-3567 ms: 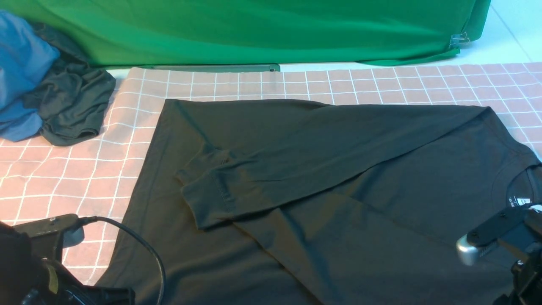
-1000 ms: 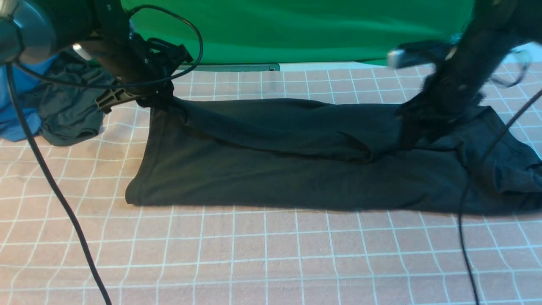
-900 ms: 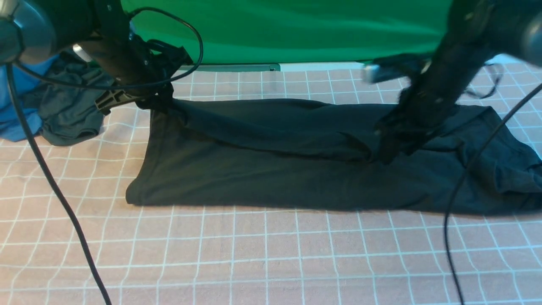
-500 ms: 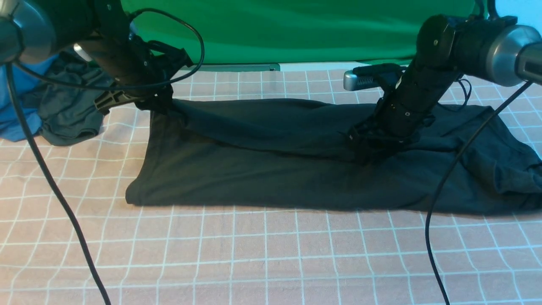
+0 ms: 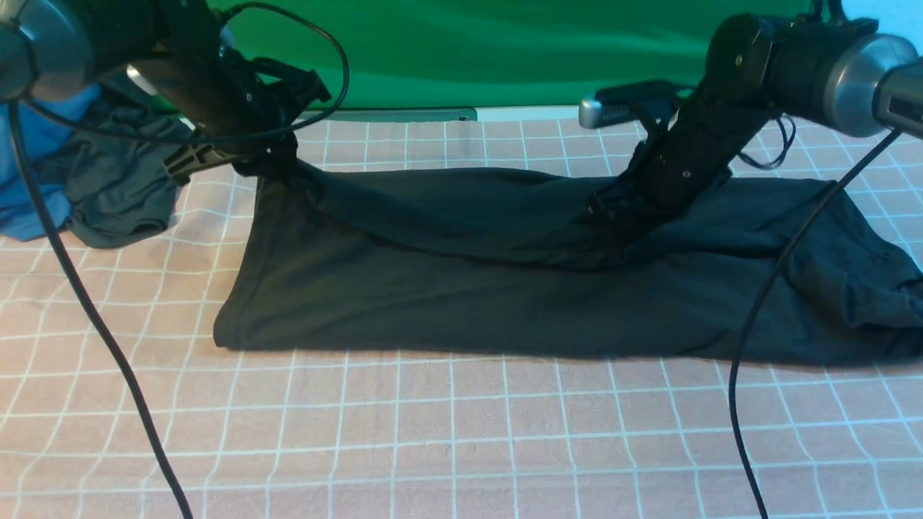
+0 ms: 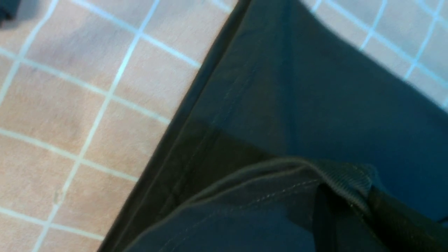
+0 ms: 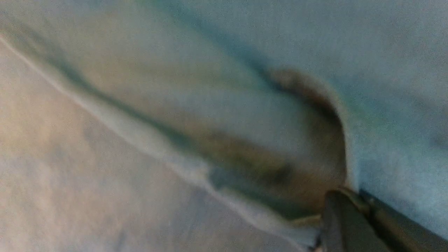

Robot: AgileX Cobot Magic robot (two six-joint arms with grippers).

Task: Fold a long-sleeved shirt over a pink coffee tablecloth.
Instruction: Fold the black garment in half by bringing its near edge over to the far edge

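Black fabric sits in the bite of both grippers. The right gripper (image 5: 611, 241) has its jaws pressed together on a raised fold of the long-sleeved shirt (image 5: 447, 288), near the middle of the garment's upper layer. In the right wrist view its 2 fingers (image 7: 344, 220) meet with a ridge of cloth pinched at their tips, though that view is blurred and washed pale. The left gripper (image 5: 277, 164) is likewise closed tight on the shirt's far left corner, which is drawn up into a small peak. The left wrist view shows a ribbed, stitched edge bunched against a dark finger (image 6: 395, 224), with the shirt's hem running up to the left of it.

Between the 2 grips the upper layer hangs in a long soft crease. The shirt lies as a wide band running left to right across the pink coffee tablecloth (image 5: 461, 432), its near edge fairly straight and its right end rumpled into folds. Bare checked cloth fills the whole foreground.

A black cable (image 5: 79, 303) trails down from the left arm and another (image 5: 757, 324) from the right arm, both crossing the cloth. At the far left a dark grey garment (image 5: 119, 187) and a blue garment (image 5: 21, 180) lie heaped together. A green backdrop (image 5: 469, 50) hangs behind.
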